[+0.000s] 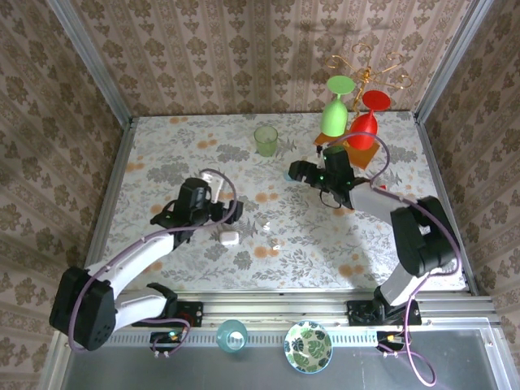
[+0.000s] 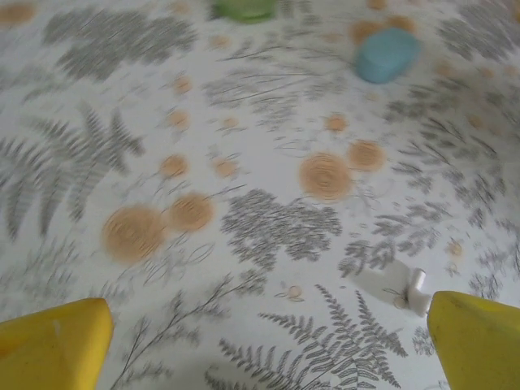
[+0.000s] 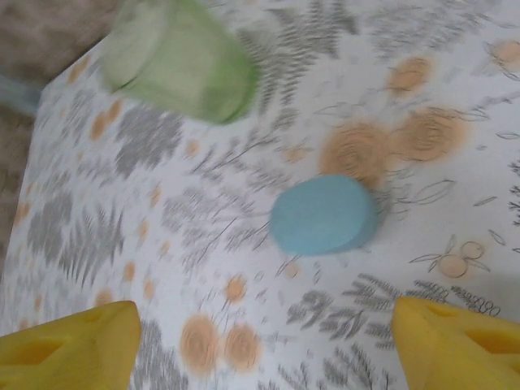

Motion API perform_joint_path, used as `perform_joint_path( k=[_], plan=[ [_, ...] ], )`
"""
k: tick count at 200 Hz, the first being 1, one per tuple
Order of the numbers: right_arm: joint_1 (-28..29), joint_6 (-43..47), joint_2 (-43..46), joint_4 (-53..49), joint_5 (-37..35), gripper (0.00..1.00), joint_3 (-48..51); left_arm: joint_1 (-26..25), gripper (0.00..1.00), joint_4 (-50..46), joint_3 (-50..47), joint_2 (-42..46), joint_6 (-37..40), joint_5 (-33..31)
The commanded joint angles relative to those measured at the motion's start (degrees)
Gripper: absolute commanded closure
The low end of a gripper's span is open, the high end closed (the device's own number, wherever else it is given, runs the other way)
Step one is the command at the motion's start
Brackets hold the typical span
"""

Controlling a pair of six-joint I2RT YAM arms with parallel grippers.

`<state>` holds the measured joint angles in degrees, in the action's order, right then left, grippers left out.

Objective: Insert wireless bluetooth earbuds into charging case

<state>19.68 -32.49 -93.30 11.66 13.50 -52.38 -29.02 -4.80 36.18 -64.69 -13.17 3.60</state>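
The earbuds (image 1: 265, 227) are lying loose on the counter (image 1: 162, 154) as pale specks near its middle. A second earbud (image 1: 276, 242) is sitting just below and to the right of the first, and neither is sitting in a case. At this size their colour and which way they are facing cannot be told. The white case (image 2: 392, 286) is lying just left of them, close beside the right finger of the left pincer (image 2: 268, 325), whose jaws are standing wide apart with nothing between them. Whether the lid of that case is up is too blurred to say. The right pincer (image 3: 266, 325) is hovering with jaws likewise spread and empty. The blue case (image 3: 323, 215) is resting on the counter ahead of it, untouched and looking shut, with the green cup (image 3: 183, 61) beyond. Handling judgement: each bud is probably very light, rigid and smooth, with rounded sides, so it is likely to roll or squirt out of a hard pinch. The best hold is looking like a gentle one across the widest part of the body, with fingertips brought low to the counter and the bud centred between them. The cases are probably light too and likely to slide under a push, so one pincer should be steadying the case while the other is seating a bud.
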Motion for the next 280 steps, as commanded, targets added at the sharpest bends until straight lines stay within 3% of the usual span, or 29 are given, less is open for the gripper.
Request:
perform_joint_path(
  k=[1,27,57,91,130,175,280],
  plan=[
    [3.6,20.5,4.5,4.4,9.7,0.13,4.9,5.8,0.0,-4.9,-2.3,2.9,-14.7,4.6],
    [8.7,35.8,7.2,8.0,16.4,0.13,9.9,10.5,0.02,-7.1,-4.1,4.9,-22.3,6.7],
    [14.4,48.4,5.1,6.0,25.5,0.17,9.2,15.2,0.01,-9.6,-5.1,7.0,-25.8,10.7],
    [22.0,60.1,-2.9,-5.0,24.5,0.17,1.4,17.8,0.01,-11.1,-6.0,9.1,-26.6,12.9],
    [26.2,64.2,-11.9,-6.4,20.8,0.17,-5.0,19.5,0.0,-13.4,-6.7,10.2,-26.1,13.9],
    [27.2,64.3,-19.5,-4.0,19.2,0.2,-9.2,20.8,0.0,-13.6,-7.5,11.2,-25.8,14.6],
    [28.6,61.4,-25.9,1.7,14.0,0.25,-11.5,21.2,0.0,-12.7,-7.0,10.3,-24.7,15.7]
  ],
)
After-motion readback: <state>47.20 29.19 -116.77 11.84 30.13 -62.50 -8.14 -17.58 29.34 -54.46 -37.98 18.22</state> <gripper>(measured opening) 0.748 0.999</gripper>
